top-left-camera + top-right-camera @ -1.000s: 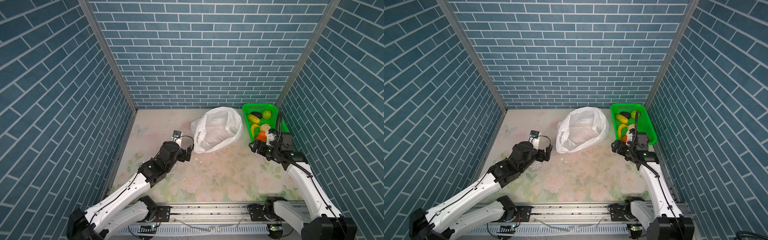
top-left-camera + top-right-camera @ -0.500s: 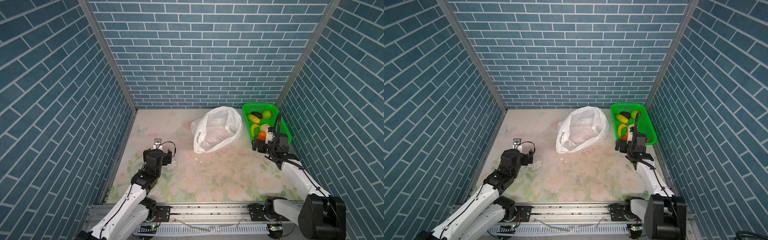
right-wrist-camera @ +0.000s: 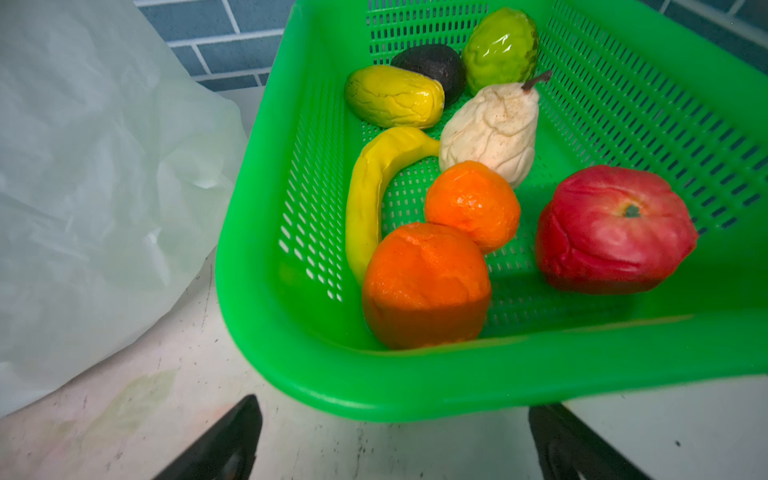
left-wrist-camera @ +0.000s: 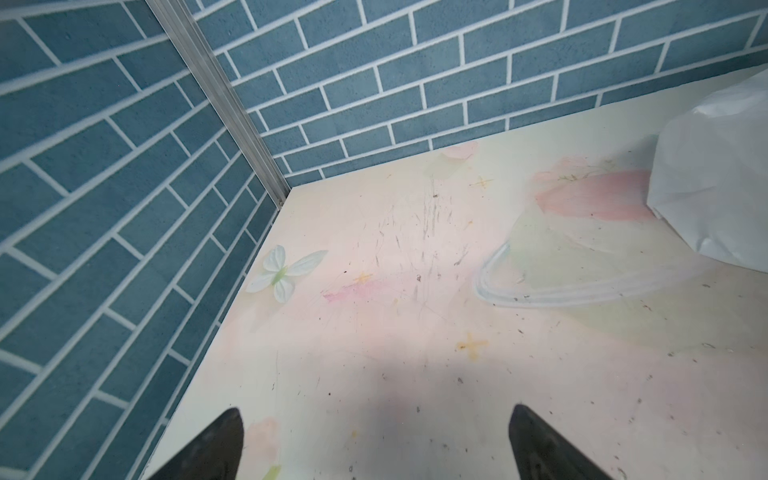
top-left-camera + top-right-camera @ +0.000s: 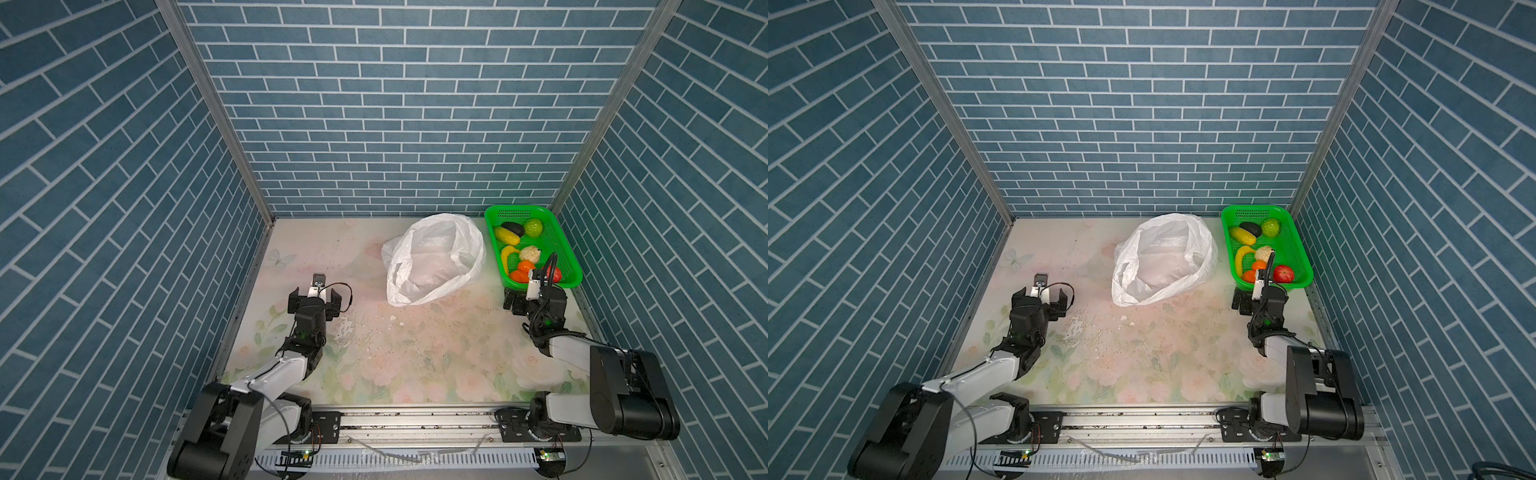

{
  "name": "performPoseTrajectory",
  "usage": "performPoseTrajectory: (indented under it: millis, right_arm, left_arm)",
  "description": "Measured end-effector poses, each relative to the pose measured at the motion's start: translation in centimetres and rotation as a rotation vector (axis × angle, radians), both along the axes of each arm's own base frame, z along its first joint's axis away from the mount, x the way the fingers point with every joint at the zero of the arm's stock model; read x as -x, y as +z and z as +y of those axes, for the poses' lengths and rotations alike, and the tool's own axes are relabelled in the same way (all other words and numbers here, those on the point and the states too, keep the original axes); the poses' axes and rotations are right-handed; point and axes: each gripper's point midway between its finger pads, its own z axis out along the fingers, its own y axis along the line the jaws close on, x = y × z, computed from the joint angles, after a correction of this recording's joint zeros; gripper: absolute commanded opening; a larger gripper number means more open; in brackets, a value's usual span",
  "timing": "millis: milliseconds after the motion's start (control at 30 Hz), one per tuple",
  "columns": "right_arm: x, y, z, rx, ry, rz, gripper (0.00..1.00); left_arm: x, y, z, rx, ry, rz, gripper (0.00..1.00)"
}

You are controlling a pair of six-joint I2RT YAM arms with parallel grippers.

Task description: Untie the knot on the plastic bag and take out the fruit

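- L gripper (image 5: 315, 298): jaws wide apart, nothing betw. them. Low over bare mat (image 5: 415, 353) on the left side, near left wall (image 5: 124, 249), well apart from bag.
- R gripper (image 5: 534, 298): jaws also spread wide, empty. Sits just before basket's near rim, not over it.
- bag (image 5: 432, 257): back centre of mat, slumped, mouth gaping up toward the top cams. Only white folds show inside.
- basket (image 5: 567, 257): green, perforated, back right corner, right beside bag. Touching or not: can't tell.
- fruit (image 3: 471, 203): all seen pieces lie in basket. Far end: green one (image 3: 498, 45), dark oval (image 3: 432, 66), yellow-green oblong (image 3: 392, 97). Middle: whitish one (image 3: 490, 133), banana (image 3: 370, 195) along the bag-side wall. Near end: two oranges, touching, and red one (image 3: 611, 228) apart from them.
- In the way: in both top views R wrist cam (image 5: 533, 284) + cable cover part of basket's near rim. In a top view the cable crosses red one (image 5: 555, 272).
- mat is scuffed, dark specks betw. the arms, white scraps (image 5: 392, 318) just before bag.
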Motion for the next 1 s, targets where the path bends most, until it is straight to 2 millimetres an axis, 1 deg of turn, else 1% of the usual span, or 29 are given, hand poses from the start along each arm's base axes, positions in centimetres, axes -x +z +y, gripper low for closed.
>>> performPoseTrajectory:
  millis: [100, 300, 400, 600, 733, 1000]
  right_arm:
    - [-0.5, 0.3, -0.2, 0.009, -0.008, -0.047, 0.99]
    - [-0.8, -0.7, -0.6, 0.020, -0.026, -0.087, 0.99]
    - [-1.0, -0.9, -0.9, 0.026, -0.041, -0.094, 0.99]
    - [-1.2, -0.9, -1.8, 0.045, -0.087, -0.087, 0.99]
    - [-1.2, -0.9, -2.1, 0.052, -0.103, -0.083, 0.99]
    - [-1.2, -0.9, -2.2, 0.054, -0.108, -0.083, 0.99]
  left_arm:
    - [-0.8, -0.4, 0.5, 0.002, 0.012, -0.018, 1.00]
    - [-1.8, -0.4, 1.6, 0.024, 0.044, -0.063, 1.00]
    - [-2.1, -0.5, 1.7, 0.032, 0.049, -0.077, 1.00]
    - [-2.6, -1.9, 1.8, 0.039, 0.059, -0.069, 1.00]
    - [-2.7, -2.5, 2.0, 0.040, 0.075, -0.070, 1.00]
    - [-2.9, -1.7, 2.0, 0.046, 0.080, -0.105, 1.00]
